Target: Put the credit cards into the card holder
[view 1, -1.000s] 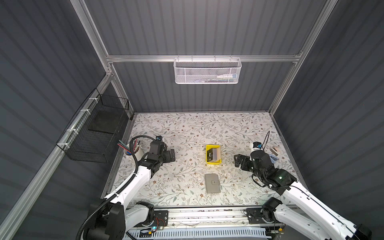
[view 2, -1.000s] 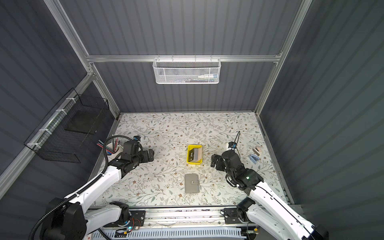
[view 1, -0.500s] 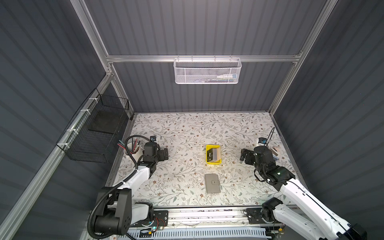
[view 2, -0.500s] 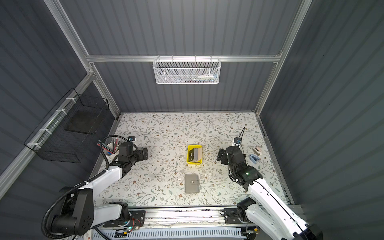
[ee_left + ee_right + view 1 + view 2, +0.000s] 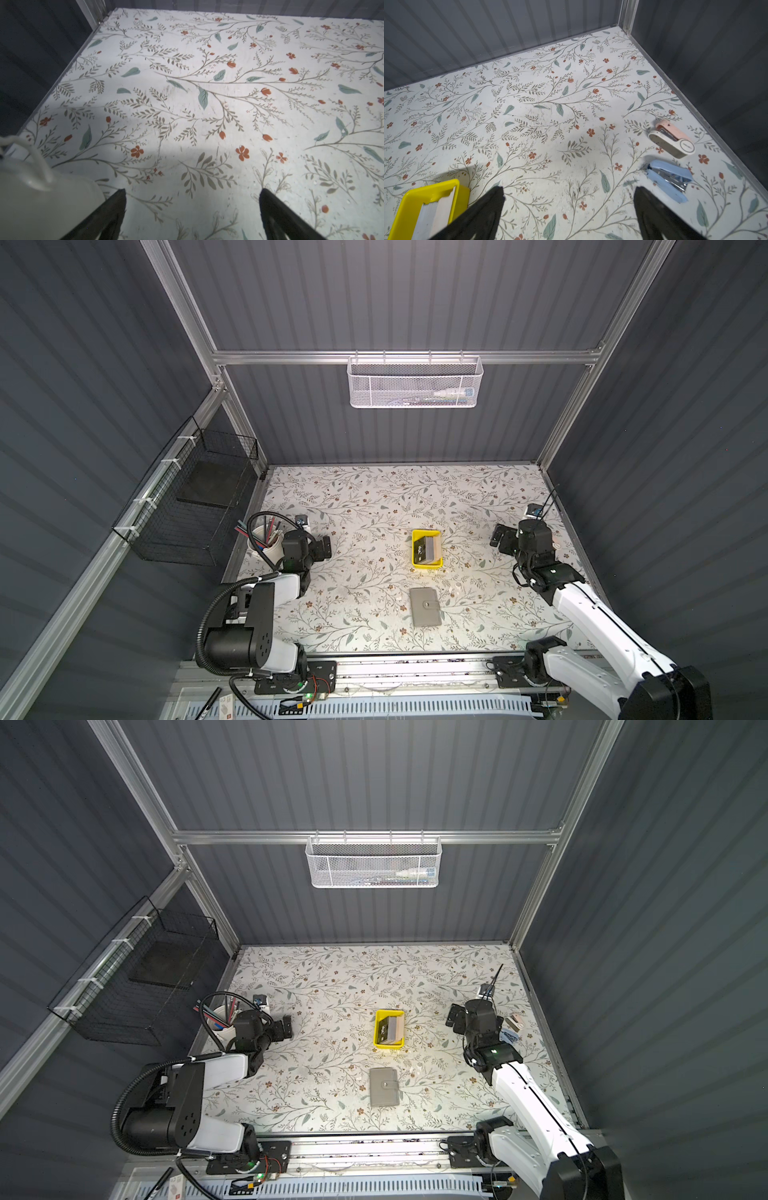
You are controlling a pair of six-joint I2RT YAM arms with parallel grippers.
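Observation:
The credit cards [image 5: 424, 551] [image 5: 388, 1031], a black one beside a tan one, lie in a yellow tray [image 5: 415, 536] [image 5: 378, 1016] at mid-table. In the right wrist view the tray [image 5: 409, 199] shows a pale card edge [image 5: 438, 207]. The grey card holder [image 5: 424, 608] [image 5: 384, 1087] lies shut, snap tab fastened, nearer the front edge. My left gripper [image 5: 323, 547] [image 5: 286, 1029] [image 5: 192, 197] hangs open over bare table far to the left. My right gripper [image 5: 498, 539] [image 5: 455, 1019] [image 5: 569, 195] is open, to the right of the tray. Both are empty.
A white cup [image 5: 266, 541] [image 5: 218, 1023] [image 5: 31, 197] of pens stands by the left gripper. A pink stapler [image 5: 671, 139] [image 5: 515, 1021] and a blue stapler [image 5: 668, 178] [image 5: 509, 1036] lie near the right wall. A wire basket [image 5: 195, 506] hangs on the left wall.
Both arms have drawn back from the middle: the left gripper moved left toward the cup, the right gripper moved right and farther back. Both stayed open; cards and holder have not moved.

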